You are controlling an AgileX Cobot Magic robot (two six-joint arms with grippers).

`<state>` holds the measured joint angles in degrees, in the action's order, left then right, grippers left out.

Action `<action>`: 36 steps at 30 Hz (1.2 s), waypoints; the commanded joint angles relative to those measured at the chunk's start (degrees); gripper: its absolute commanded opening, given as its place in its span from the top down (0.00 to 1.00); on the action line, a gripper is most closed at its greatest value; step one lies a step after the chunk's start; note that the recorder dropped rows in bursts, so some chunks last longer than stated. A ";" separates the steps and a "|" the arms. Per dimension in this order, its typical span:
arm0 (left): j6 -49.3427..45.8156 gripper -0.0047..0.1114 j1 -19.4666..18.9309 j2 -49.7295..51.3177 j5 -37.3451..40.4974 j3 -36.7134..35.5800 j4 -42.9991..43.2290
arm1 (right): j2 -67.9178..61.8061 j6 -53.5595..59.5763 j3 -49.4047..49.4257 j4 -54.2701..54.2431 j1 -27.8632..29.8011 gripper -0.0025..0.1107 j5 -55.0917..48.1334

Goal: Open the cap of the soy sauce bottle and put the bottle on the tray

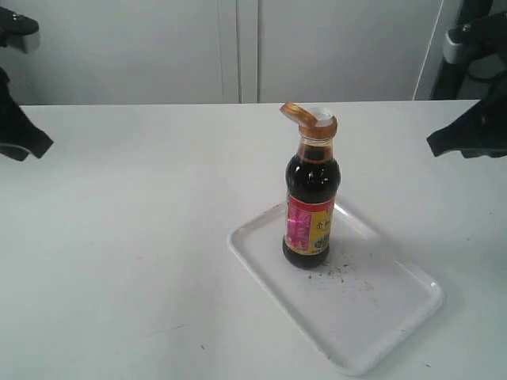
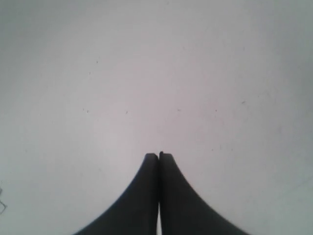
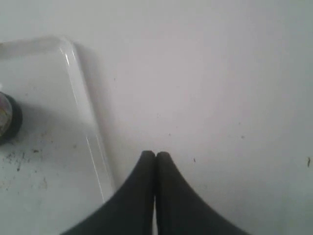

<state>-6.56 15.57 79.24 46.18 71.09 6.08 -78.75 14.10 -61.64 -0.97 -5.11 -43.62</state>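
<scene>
black left gripper (image 2: pixel 158 154) seen pressed closed over bare white table (image 2: pixel 146 73), right gripper (image 3: pixel 155 153) likewise closed and empty just beside tray (image 3: pixel 83 98), soy sauce bottle (image 1: pixel 310 202) stood upright on tray, cap (image 1: pixel 309 117) flipped open

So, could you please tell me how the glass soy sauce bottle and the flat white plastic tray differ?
The glass soy sauce bottle stands tall and upright; the flat white plastic tray lies low. The bottle is dark brown with a pink, red and yellow label; the tray is plain white with dark specks. The bottle's orange-tan cap is flipped open. The bottle stands on the tray.
</scene>
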 commanded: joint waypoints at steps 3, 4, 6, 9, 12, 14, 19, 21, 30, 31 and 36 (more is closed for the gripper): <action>-1.02 0.96 -2.90 -2.11 6.24 0.36 -1.37 | -0.29 -1.51 -1.70 1.77 2.18 0.98 -8.78; -1.02 0.96 -2.90 -2.64 6.93 0.36 -1.25 | -0.29 -1.51 -1.70 1.77 2.67 0.98 -9.80; -1.02 0.96 -2.90 -3.73 8.04 0.36 -1.25 | -0.29 -1.51 -1.70 1.63 3.67 0.98 -12.01; -1.02 0.96 -2.90 -5.29 9.37 0.36 -1.37 | -0.17 -1.51 -1.70 0.48 4.83 0.98 -13.44; -0.77 0.96 -2.90 -7.15 10.58 0.25 -1.37 | 0.08 -1.51 -1.70 -0.58 5.16 0.98 -12.68; -0.76 0.96 -2.90 -8.89 10.09 -0.88 -1.37 | 0.75 -1.51 -1.25 -0.71 5.16 0.98 -11.84; 0.96 0.96 -2.90 -13.38 7.22 -3.88 -1.37 | 5.01 -1.51 2.07 -0.71 5.16 0.98 -5.13; 1.73 0.96 -2.90 -14.85 6.39 -4.52 -1.37 | 7.13 -1.51 3.78 -0.71 5.16 0.98 -1.71; 3.25 0.96 -2.90 -22.43 -0.25 -10.86 -1.37 | 17.67 -1.39 12.22 -0.71 5.11 0.98 9.79; 3.25 0.96 -2.90 -23.42 -1.33 -12.08 -1.37 | 19.35 -1.39 13.72 -1.04 5.11 0.98 11.62; 4.20 0.96 -2.90 -28.48 -6.85 -18.01 -1.37 | 25.75 -1.30 19.50 -3.00 5.16 0.98 18.46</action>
<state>-3.50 12.80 53.46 41.89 55.90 5.38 -56.46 12.84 -44.91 -2.78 -0.32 -29.35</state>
